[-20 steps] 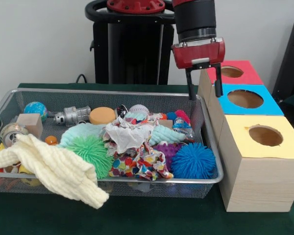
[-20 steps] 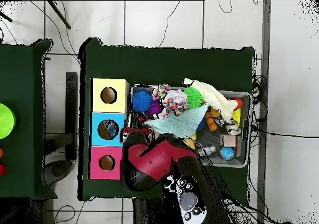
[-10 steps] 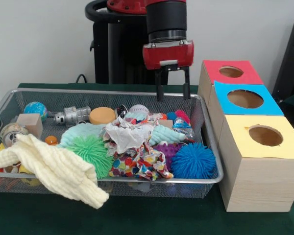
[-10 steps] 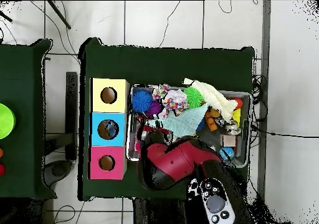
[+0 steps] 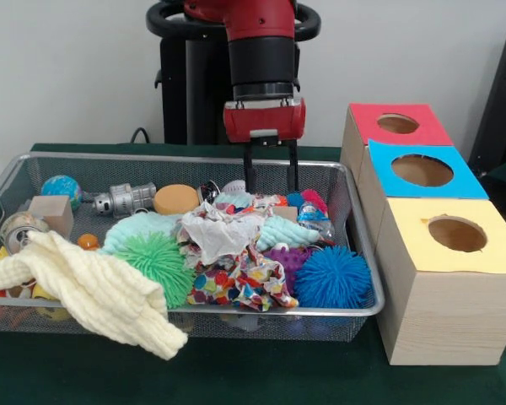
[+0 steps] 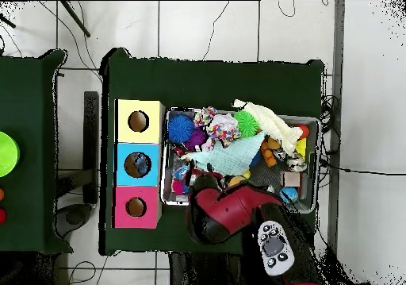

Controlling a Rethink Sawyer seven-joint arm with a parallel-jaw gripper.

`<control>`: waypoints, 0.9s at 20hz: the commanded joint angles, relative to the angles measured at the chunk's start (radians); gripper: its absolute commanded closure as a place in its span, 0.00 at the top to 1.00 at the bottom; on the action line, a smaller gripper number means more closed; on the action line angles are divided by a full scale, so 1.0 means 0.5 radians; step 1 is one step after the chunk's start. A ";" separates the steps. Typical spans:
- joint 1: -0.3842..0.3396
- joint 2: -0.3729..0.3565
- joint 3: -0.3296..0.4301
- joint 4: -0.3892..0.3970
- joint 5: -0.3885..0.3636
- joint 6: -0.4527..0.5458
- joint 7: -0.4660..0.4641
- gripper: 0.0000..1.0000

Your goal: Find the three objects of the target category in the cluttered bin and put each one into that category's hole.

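The end effector (image 5: pixel 270 175) hangs empty, its two prongs parted all the way, over the far side of the wire bin (image 5: pixel 362 310), just above the jumble near a small white ball (image 5: pixel 239 187). Which category is wanted cannot be told from here; candidates such as the blue spiky ball (image 5: pixel 332 277), the green spiky ball (image 5: pixel 159 260) and the purple one (image 5: pixel 288 256) lie toward the bin's near side. To do the search well, it should come straight down on one clear item, avoiding the crumpled cloth (image 5: pixel 223 232). A second ago it stood beside the red box (image 5: pixel 398 123); it has since swung over the bin and dropped lower
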 commanded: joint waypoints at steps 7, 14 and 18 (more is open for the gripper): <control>0.141 0.297 -0.275 -0.238 0.010 -0.293 -0.006 1.00; 0.224 0.457 -0.386 -0.336 0.089 -0.424 -0.012 1.00; 0.245 0.489 -0.405 -0.357 0.115 -0.446 -0.005 1.00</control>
